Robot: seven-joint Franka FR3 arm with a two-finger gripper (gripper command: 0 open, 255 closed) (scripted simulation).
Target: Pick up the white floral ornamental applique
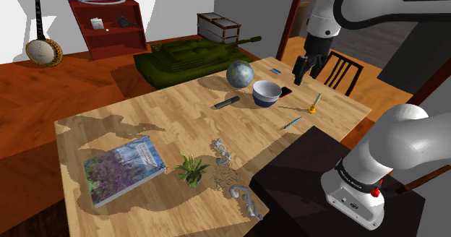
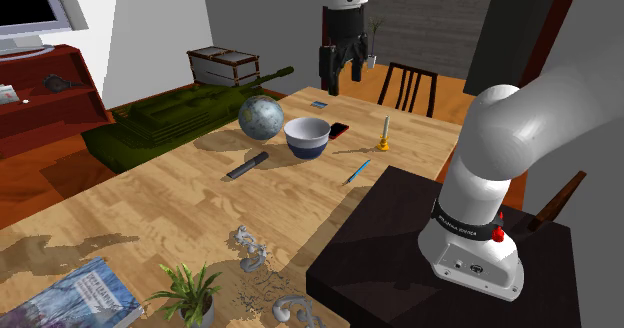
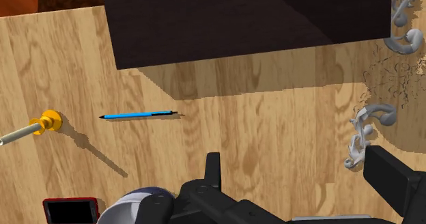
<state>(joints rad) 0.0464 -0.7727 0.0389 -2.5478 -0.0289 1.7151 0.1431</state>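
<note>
Beside the plant [image 1: 192,169]: applique [image 1: 222,153], likely light, brittle.
Grip: its thicker curled end.
Gripper [image 1: 299,75]: jaws wide, empty.

In the second exterior view the bottom edge cuts off the book [image 2: 78,298], the plant [image 2: 188,294] at its three o'clock and the near scroll of the grey applique [image 2: 250,259]. In the wrist view the bowl [image 3: 133,205] and red-cased phone [image 3: 70,209] run off the edge, and the candlestick [image 3: 37,125] loses its tip. In the shoulder view the blue card [image 1: 275,71] at the globe's [image 1: 239,74] three o'clock is too small to read.
</note>
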